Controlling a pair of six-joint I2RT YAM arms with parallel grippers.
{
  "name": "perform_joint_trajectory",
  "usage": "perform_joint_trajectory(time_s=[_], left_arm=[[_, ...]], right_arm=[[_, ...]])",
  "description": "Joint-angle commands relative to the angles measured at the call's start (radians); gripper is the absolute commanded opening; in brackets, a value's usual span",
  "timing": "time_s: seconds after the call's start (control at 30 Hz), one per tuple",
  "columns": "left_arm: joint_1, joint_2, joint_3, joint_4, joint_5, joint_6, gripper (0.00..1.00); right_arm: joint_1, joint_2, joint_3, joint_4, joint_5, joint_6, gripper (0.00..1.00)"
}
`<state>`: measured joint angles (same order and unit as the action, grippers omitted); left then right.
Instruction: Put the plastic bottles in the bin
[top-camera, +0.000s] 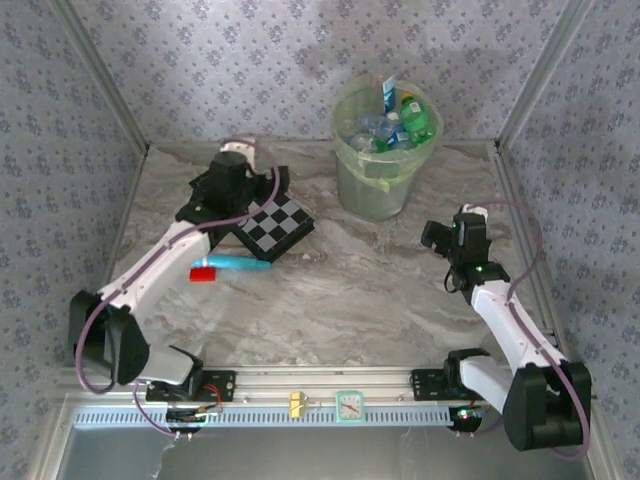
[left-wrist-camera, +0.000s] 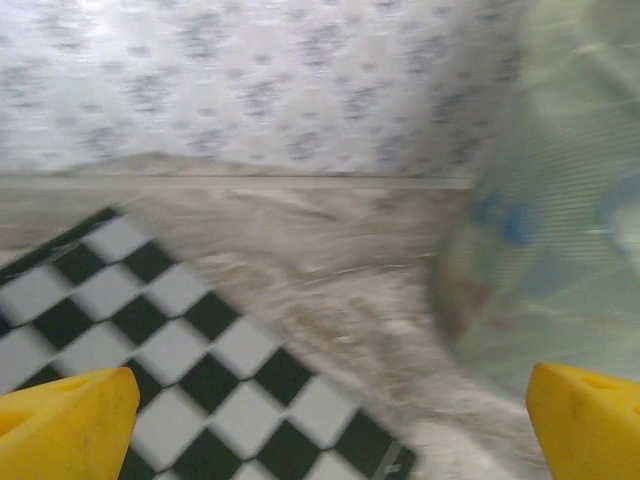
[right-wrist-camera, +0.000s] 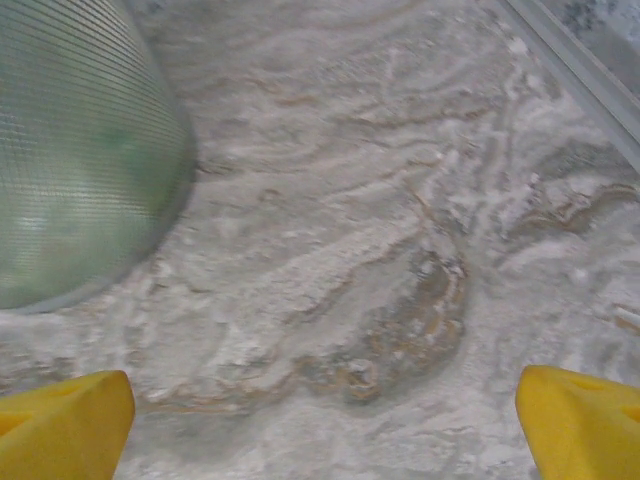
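Heaped to the rim of the bin (top-camera: 383, 195), at the far side of the counter (top-camera: 370, 300): plastic bottles (top-camera: 395, 125), clear and green. Left claw (left-wrist-camera: 330, 400) spread wide, empty, over the checkered board (left-wrist-camera: 150, 350); blurred blue through the bin wall, probably labels. Right claw (right-wrist-camera: 322, 400) wide too, empty, above bare counter beside the bin.
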<state>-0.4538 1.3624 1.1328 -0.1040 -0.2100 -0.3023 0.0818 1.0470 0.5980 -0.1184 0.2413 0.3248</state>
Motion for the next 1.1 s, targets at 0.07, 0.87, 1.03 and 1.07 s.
perform_joint_trajectory(time_s=[0.07, 0.87, 1.03, 1.07], left_arm=[[0.073, -0.108, -0.188, -0.003, -0.277, 0.035, 1.0], [0.198, 0.094, -0.603, 0.623, -0.554, 0.24, 1.0], [0.199, 0.117, -0.668, 0.832, -0.436, 0.396, 0.99], [0.207, 0.126, -0.71, 0.928, -0.394, 0.418, 0.99]], right_arm=[[-0.014, 0.113, -0.03, 0.163, 0.097, -0.085, 1.0], [-0.029, 0.447, -0.127, 0.784, 0.18, -0.273, 1.0], [-0.039, 0.448, -0.133, 0.794, 0.144, -0.276, 1.0], [-0.04, 0.445, -0.138, 0.802, 0.132, -0.279, 1.0]])
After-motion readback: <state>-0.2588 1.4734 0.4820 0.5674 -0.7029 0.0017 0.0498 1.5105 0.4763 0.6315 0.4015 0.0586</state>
